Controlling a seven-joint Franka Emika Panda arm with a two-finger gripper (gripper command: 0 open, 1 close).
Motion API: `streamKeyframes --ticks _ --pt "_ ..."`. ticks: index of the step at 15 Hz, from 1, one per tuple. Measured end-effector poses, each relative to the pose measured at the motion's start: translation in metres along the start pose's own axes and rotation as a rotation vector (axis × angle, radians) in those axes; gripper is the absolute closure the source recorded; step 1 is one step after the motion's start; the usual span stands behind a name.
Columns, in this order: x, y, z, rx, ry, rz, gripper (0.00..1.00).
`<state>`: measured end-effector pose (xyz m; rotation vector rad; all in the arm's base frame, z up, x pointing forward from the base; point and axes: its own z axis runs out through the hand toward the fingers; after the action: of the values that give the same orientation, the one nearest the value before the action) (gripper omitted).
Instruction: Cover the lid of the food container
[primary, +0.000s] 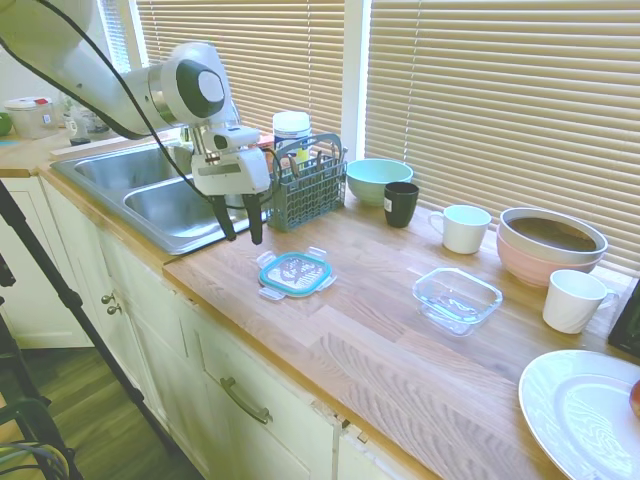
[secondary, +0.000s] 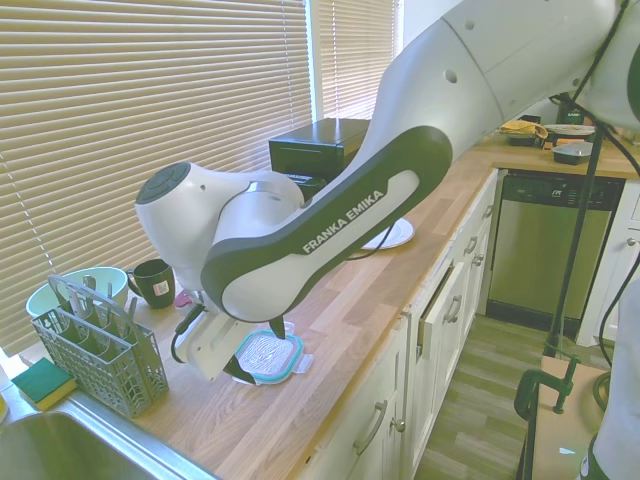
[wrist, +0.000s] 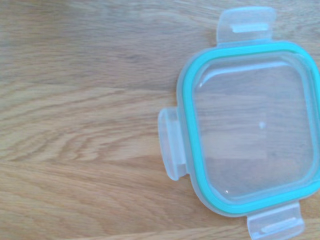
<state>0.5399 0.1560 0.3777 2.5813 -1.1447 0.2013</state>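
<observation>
From my first exterior view, the pincer (primary: 243, 235) hangs above the wooden counter (primary: 370, 340) with its two dark fingers (primary: 256, 225) spread apart and nothing between them. The lid (primary: 294, 272) lies flat on the counter just below and a little to one side of the fingertips, not touched. The food container (primary: 457, 298) sits on the same counter, well apart from the pincer, beyond the lid. A grey cutlery basket (primary: 306, 185) stands just behind the pincer.

In my second exterior view the arm hides most of the pincer; I can see the lid (secondary: 268, 356) lying under it.

My wrist view shows the lid (wrist: 250, 130) flat on the wood grain, snap tabs splayed outward.
</observation>
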Motion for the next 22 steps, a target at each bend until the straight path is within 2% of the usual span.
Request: streamKeyframes --ticks 3,9,14,22 --pt "0.003 -0.011 0.011 -0.03 0.02 -0.002 0.0" --pt "-0.003 -0.028 0.031 -0.06 0.016 -0.027 0.0" --pt "-0.005 -0.039 0.053 -0.1 0.054 -0.038 0.0" --pt "0.018 -0.05 0.059 -0.108 0.092 -0.025 0.0"
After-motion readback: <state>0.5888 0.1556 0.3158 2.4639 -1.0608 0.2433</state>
